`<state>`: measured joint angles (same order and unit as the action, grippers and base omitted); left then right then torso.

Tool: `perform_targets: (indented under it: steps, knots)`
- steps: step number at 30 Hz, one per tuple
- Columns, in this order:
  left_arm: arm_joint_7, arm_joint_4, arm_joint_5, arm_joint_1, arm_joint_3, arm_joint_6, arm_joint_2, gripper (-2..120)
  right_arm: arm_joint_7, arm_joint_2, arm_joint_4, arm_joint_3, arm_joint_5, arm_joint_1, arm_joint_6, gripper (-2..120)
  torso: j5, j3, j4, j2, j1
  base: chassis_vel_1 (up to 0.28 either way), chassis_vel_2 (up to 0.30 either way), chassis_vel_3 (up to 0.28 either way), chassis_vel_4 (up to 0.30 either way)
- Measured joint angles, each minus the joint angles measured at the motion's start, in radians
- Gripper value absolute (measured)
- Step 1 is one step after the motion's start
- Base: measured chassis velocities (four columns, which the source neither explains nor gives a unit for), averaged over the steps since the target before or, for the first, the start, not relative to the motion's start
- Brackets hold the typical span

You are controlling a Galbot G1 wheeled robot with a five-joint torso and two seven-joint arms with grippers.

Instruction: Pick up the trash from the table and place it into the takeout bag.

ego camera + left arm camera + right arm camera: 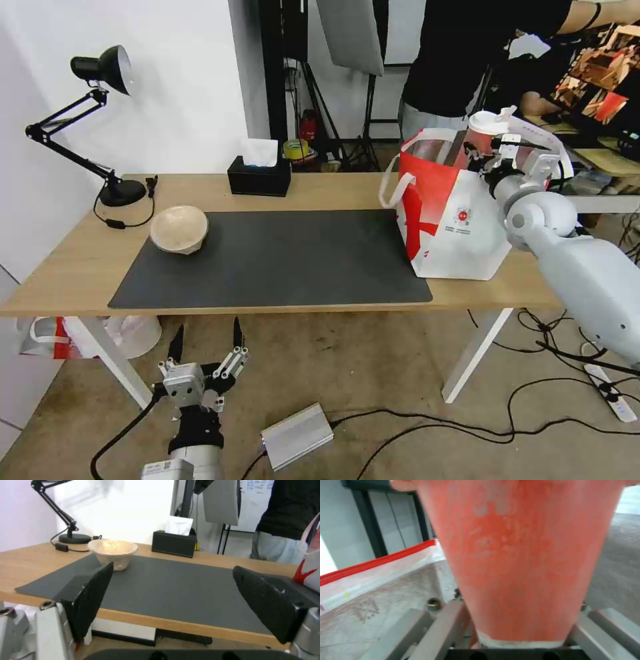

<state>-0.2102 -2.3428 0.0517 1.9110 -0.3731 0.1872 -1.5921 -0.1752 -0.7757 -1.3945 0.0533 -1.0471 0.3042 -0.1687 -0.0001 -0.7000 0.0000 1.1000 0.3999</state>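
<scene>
At upper right, the red cup is clamped by the right gripper over the takeout bag; the left gripper is held wide open and empty at lower left, in front of the table.

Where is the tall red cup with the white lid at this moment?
In the head view, the red cup is on the robot's right, held by the right gripper over the open top of the takeout bag.

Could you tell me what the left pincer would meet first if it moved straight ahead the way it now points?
Probably the tissue box: it shows in the left wrist view between the open fingers of the left pincer, which is held before the table and above its top. Depth is unclear, so it might slip just over the box.
</scene>
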Motion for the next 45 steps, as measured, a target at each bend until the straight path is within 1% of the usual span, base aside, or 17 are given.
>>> perform_targets:
  steps: [3,4,5,7,9,10,12,13,14,15,16,18,19,20,24,41,45]
  knots:
    - [0.0,-0.001,0.0,0.0,-0.001,0.0,0.0,95,0.001,0.005,-0.022,-0.003,-0.003,0.011,-0.003,34,0.0,0.0,-0.0001,0.0,0.0,0.0,0.0,0.0,0.0]
    - [0.0,-0.003,0.0,0.0,-0.003,0.0,0.0,95,0.0,0.006,-0.035,-0.005,-0.003,0.017,-0.006,40,0.0,0.0,0.0,0.0,0.0,0.0,0.0,0.0,0.0]
    - [0.0,-0.003,0.0,0.0,-0.003,0.0,0.0,95,0.0,0.006,-0.035,-0.005,-0.003,0.017,-0.006,40,0.0,0.0,0.0,0.0,0.0,0.0,0.0,0.0,0.0]
    - [0.0,-0.005,-0.001,-0.001,-0.005,0.0,0.0,95,0.0,0.006,-0.05,-0.007,-0.003,0.024,-0.009,47,0.0,0.0,-0.0001,0.0,0.0,0.0,0.0,0.0,0.0]
    - [-0.001,-0.005,-0.002,-0.002,-0.008,0.0,0.0,95,-0.002,0.005,-0.062,-0.008,-0.003,0.029,-0.01,57,0.0,0.0,0.0,0.0,0.0,0.0,0.0,0.0,0.0]
    - [-0.001,-0.005,-0.002,-0.002,-0.008,0.0,0.0,95,-0.002,0.005,-0.062,-0.008,-0.003,0.029,-0.01,57,0.0,0.0,0.0,0.0,0.0,0.0,0.0,0.0,0.0]
    - [-0.001,-0.01,-0.003,-0.002,-0.01,0.0,0.0,95,-0.003,0.004,-0.068,-0.009,-0.003,0.029,-0.013,67,0.0,0.0,0.0,0.0,0.0,0.0,0.0,0.0,0.0]
    - [-0.001,-0.011,-0.003,-0.001,-0.011,0.0,0.0,95,-0.004,0.005,-0.07,-0.009,-0.003,0.029,-0.014,69,0.0,0.0,0.0001,0.0,0.0,0.0,0.0,0.0,0.0]
    - [-0.001,-0.012,-0.003,-0.001,-0.012,-0.001,0.0,95,-0.003,0.007,-0.072,-0.009,-0.003,0.029,-0.016,74,0.0,0.0,0.0,0.0,0.0,0.0,0.0,0.0,0.0]
    - [-0.001,-0.012,-0.003,-0.001,-0.012,-0.001,0.0,95,-0.003,0.007,-0.072,-0.009,-0.003,0.029,-0.016,74,0.0,0.0,0.0,0.0,0.0,0.0,0.0,0.0,0.0]
    - [-0.001,-0.012,-0.003,-0.001,-0.012,-0.001,0.0,95,-0.003,0.01,-0.073,-0.009,-0.004,0.028,-0.018,81,0.0,0.0,0.0,0.0,0.0,0.0,0.0,0.0,0.0]
    - [-0.001,-0.012,-0.003,-0.001,-0.012,-0.002,0.0,95,-0.003,0.013,-0.074,-0.008,-0.005,0.025,-0.018,88,0.0,0.0,0.0,0.0,0.0,0.0,0.0,0.0,0.0]
    - [-0.001,-0.013,-0.003,-0.001,-0.012,-0.002,0.0,95,-0.003,0.015,-0.074,-0.007,-0.006,0.02,-0.019,93,0.0,0.0,0.0,0.0,0.0,0.0,0.0,0.0,0.0]
    - [-0.001,-0.013,-0.003,-0.001,-0.012,-0.002,0.0,95,-0.003,0.015,-0.074,-0.007,-0.006,0.02,-0.019,93,0.0,0.0,0.0,0.0,0.0,0.0,0.0,0.0,0.0]
    - [-0.001,-0.013,-0.003,-0.002,-0.011,-0.003,0.0,95,-0.003,0.024,-0.074,-0.005,-0.011,0.013,-0.022,100,0.0,0.0,0.0,0.0,0.0,0.0,0.0,0.0,0.0]
    - [-0.001,-0.013,-0.003,-0.002,-0.01,-0.005,0.0,95,-0.001,0.047,-0.095,-0.005,-0.014,0.01,-0.024,100,0.0001,0.0,0.0,0.0,0.0,0.0,0.0,0.0,0.0]
    - [-0.001,-0.013,-0.005,-0.004,-0.012,-0.005,0.0,95,-0.009,0.053,-0.12,-0.017,-0.017,0.02,0.003,100,0.0,0.0,0.0,0.0,0.0,0.0,0.0,0.0,0.0]
